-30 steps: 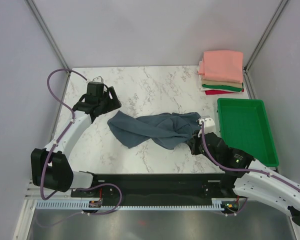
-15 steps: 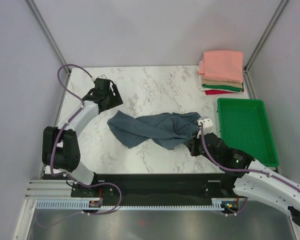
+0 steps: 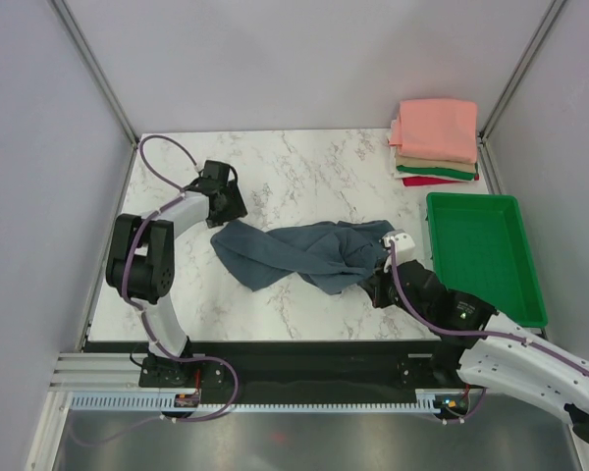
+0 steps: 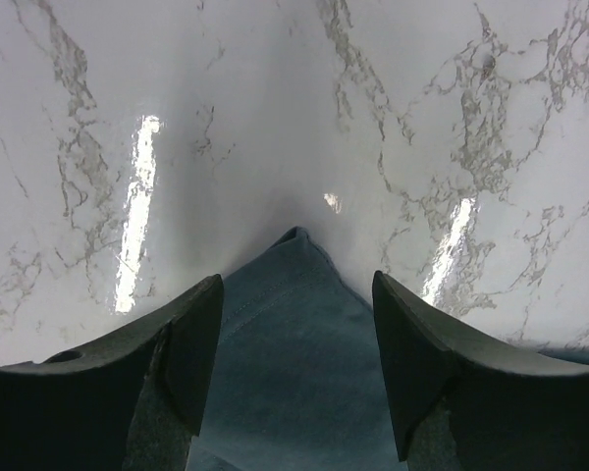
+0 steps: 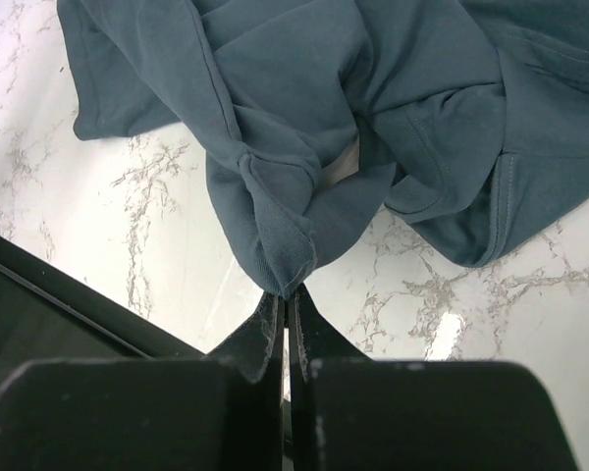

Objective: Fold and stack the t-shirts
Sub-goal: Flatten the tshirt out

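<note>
On the marble table [image 3: 304, 167], a crumpled slate blue-grey shirt [image 3: 304, 253] sprawls across the middle. The green tray [image 3: 481, 257] sits at 3 o'clock and the folded stack of shirts [image 3: 435, 142] at 1 o'clock. The right gripper [image 5: 287, 299] is pinched tight on a fold at the shirt's 4 o'clock edge. The left gripper [image 4: 296, 285] has its jaws apart, straddling the 10 o'clock corner.

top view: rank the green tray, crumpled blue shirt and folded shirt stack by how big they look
1. green tray, largest
2. blue-grey shirt, close behind while crumpled
3. folded stack, smallest, though farthest from the camera
</note>
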`<state>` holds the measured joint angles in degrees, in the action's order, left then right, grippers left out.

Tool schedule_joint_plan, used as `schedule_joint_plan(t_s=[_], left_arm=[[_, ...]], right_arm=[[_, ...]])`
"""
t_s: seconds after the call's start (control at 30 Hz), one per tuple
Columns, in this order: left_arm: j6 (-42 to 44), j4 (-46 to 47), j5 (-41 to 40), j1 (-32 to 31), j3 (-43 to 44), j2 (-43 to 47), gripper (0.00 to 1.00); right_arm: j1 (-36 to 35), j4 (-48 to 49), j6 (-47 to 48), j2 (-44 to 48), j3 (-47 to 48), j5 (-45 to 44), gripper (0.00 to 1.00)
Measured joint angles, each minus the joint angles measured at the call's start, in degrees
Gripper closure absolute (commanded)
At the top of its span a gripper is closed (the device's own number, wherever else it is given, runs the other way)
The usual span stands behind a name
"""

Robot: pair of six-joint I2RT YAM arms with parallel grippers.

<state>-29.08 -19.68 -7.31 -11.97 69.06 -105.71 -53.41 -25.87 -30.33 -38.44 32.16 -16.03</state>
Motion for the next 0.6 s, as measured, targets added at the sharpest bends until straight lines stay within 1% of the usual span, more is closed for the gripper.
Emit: schedule_joint_plan(t_s=[0.17,0.2,0.23,0.33,0.37,0.43,0.6], left_arm=[[-0.7,1.3,1.0,0.0,-1.6,-0.6,0.39],[-0.9,1.5,1.3,0.0,-1.8,-0.8,0.44],[-0.9,1.7,1.4,-0.1,-1.8,-0.9,0.46],[-1.1,2.7,1.8,-0.2,-1.8,-1.5,0.66],[-1.1,3.1,1.9,-0.2,-1.7,-1.8,0.85],[-1.2,3.0,2.5,-0.3,-0.5,-2.8,0.98],[-1.0,1.5,3.5,-0.5,1.5,-3.0,0.98]], right_arm=[[0.0,1.0,0.2,-1.0,-0.3,0.2,1.00],[0.0,1.2,0.2,-1.4,-0.3,0.2,1.00],[0.0,1.4,0.3,-1.8,-0.4,0.2,1.00],[0.0,1.5,0.4,-2.5,-0.5,0.3,1.00],[0.0,1.5,0.4,-2.6,-0.5,0.3,1.00],[0.0,1.5,0.4,-2.6,-0.5,0.4,1.00],[0.0,1.4,0.4,-2.8,-0.5,0.4,1.00]])
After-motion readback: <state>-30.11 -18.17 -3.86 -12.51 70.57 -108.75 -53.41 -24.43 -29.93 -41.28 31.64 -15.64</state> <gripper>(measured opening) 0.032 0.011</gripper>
